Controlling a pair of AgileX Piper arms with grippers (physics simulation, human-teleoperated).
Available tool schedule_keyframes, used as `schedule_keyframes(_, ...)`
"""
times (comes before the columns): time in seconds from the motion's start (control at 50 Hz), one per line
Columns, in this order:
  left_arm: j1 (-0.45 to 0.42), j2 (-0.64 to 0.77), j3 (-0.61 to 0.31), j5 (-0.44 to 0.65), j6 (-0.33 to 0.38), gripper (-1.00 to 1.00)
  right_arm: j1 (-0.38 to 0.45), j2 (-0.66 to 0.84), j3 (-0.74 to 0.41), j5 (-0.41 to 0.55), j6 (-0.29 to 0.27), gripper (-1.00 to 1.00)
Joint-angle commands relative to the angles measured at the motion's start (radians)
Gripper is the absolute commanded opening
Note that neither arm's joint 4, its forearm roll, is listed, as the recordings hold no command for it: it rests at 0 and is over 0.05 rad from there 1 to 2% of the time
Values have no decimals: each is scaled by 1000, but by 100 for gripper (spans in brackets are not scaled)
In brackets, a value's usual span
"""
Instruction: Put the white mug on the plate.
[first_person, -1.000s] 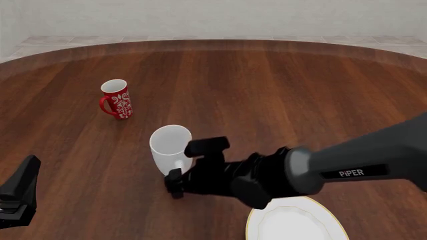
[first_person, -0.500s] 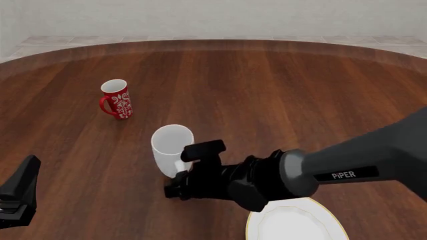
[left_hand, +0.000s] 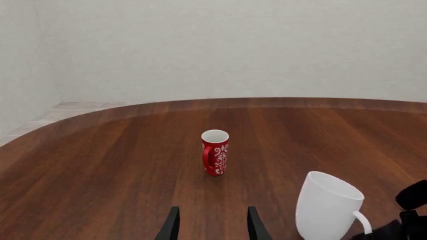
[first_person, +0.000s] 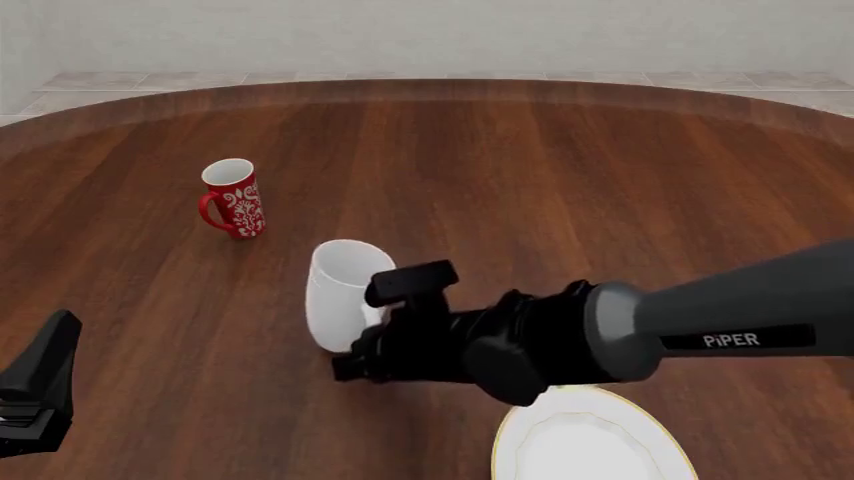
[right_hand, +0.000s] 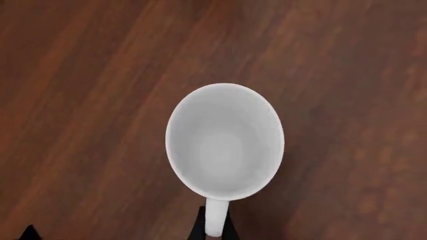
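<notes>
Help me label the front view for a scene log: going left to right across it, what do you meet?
Left gripper at the edge → red mug → white mug → right gripper, jaws at the mug's handle → plate.

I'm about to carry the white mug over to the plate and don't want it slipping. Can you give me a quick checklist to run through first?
1. Right gripper closed on the handle of the white mug: ok, the fingers pinch it in the right wrist view.
2. Mug clear of the table: cannot tell; it is tilted in the left wrist view.
3. Mug interior empty: ok.
4. Plate free to receive it: ok for the bare part in view; the rest is cut off or behind the arm.
5. Red mug out of the path: ok, far off.
6. Left gripper out of the way: ok, open and holding nothing.
</notes>
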Motion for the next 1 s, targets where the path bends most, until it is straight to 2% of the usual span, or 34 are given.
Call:
schedule_keyframes(0.02, 0, 0, 0, 0, 0, 100, -11, -67, -1, 55, -39, -100)
schedule_keyframes(0.56, 0, 0, 0, 0, 0, 100, -31, -248, 97, 108, -100, -100)
schedule_keyframes(1.0, 0, 0, 0, 0, 0, 100, -72, -457, 210, 173, -155, -100)
